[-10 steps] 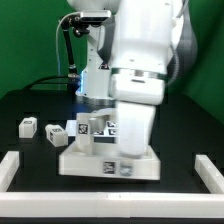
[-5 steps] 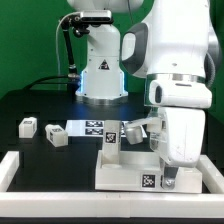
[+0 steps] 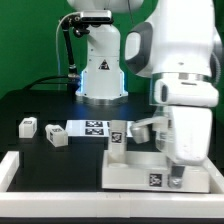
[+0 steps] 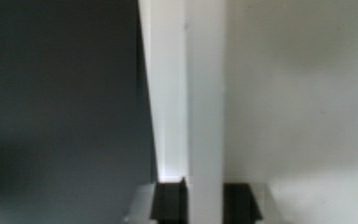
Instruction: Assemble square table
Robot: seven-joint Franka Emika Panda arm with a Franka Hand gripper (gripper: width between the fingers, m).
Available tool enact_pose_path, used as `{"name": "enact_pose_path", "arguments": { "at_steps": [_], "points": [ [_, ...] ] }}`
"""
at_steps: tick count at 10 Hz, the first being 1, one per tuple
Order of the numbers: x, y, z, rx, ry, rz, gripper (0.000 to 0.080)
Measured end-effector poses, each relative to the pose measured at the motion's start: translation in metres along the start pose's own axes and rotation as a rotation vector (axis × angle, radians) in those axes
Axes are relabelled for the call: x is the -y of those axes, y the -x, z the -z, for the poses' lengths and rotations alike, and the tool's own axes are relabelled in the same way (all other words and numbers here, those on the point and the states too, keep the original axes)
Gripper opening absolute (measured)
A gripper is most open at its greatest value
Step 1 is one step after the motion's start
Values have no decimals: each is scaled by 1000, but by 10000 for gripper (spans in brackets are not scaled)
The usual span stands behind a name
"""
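The fingers [image 4: 243,205] are closed down on the thin raised rim [image 4: 190,90] of the square top [image 3: 135,168] — one on each side of it. The rim's long axis is seen running straight away from the wrist, so a slide is judged easiest along that line. The top is lying on the table [image 3: 75,160], on the near side of the marker board [image 3: 88,127] and off to the exterior view's right of it.
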State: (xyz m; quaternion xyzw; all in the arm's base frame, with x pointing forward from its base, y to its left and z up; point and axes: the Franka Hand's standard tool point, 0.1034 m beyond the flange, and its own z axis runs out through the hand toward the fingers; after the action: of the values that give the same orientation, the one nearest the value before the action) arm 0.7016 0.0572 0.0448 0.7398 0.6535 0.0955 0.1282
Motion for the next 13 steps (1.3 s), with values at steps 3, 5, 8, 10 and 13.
{"name": "enact_pose_path", "arguments": {
  "at_steps": [3,5,8,10,13],
  "points": [
    [-6,-13,-3,2,-3,-7,67],
    [-6,-14,-3,2,5,7,68],
    [5,-6,-1,0,8,-6,69],
    [8,-6,-2,-5,11,-16,71],
    [8,-5,-1,-2,7,-17,71]
  ]
}}
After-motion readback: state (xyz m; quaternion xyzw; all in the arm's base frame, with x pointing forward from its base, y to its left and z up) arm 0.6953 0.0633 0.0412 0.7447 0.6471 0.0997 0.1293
